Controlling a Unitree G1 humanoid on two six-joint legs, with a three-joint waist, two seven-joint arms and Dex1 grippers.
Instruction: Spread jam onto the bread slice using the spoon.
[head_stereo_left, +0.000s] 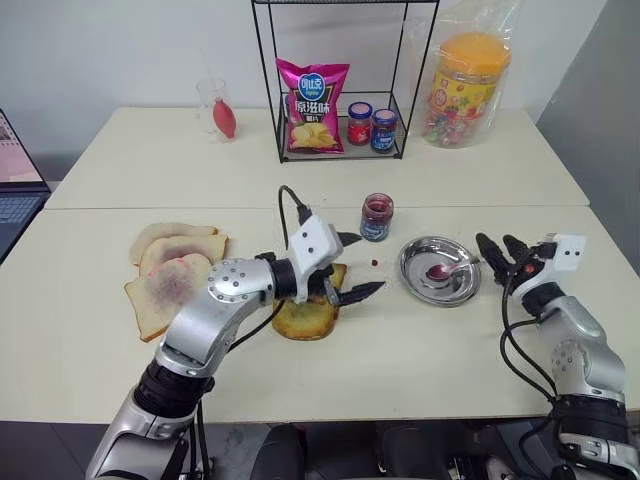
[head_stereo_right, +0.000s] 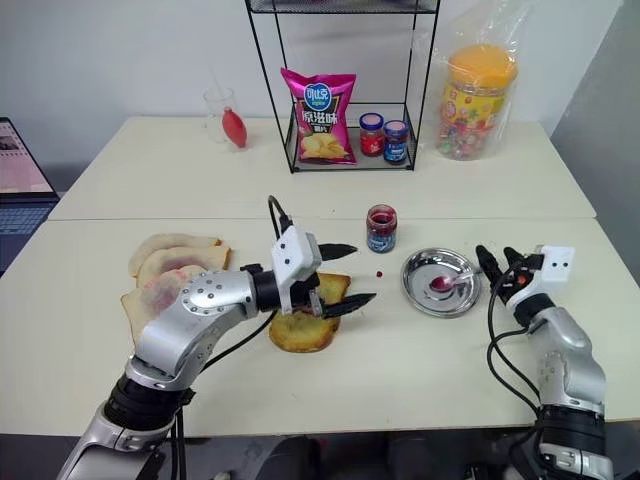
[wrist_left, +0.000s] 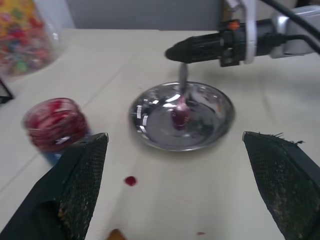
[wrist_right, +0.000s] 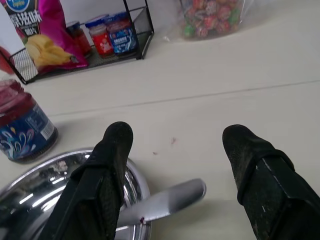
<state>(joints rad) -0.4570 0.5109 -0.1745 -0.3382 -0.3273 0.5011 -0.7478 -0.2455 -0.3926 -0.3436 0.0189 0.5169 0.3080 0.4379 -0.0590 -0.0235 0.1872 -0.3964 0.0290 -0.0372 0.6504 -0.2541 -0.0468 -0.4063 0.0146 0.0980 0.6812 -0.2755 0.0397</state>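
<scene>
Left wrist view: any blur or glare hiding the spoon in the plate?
Left wrist view: spoon readable, bowl red-smeared, though soft; plate shows bright reflections; jam jar blurred. Right wrist view: spoon handle end sharp, plate rim glints.

Office or lab room arranged as a test station. Plain cream desk (head_stereo_left: 300, 180) against a bare white wall; open laptop (head_stereo_left: 15, 185) at its edge. Staged props: wire rack (head_stereo_left: 340, 80), chip bag (head_stereo_left: 314, 105), candy tub (head_stereo_left: 465, 88).

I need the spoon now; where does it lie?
In the left eye view the spoon lies in the metal dish, right of the jam jar, just before the open right gripper.
</scene>
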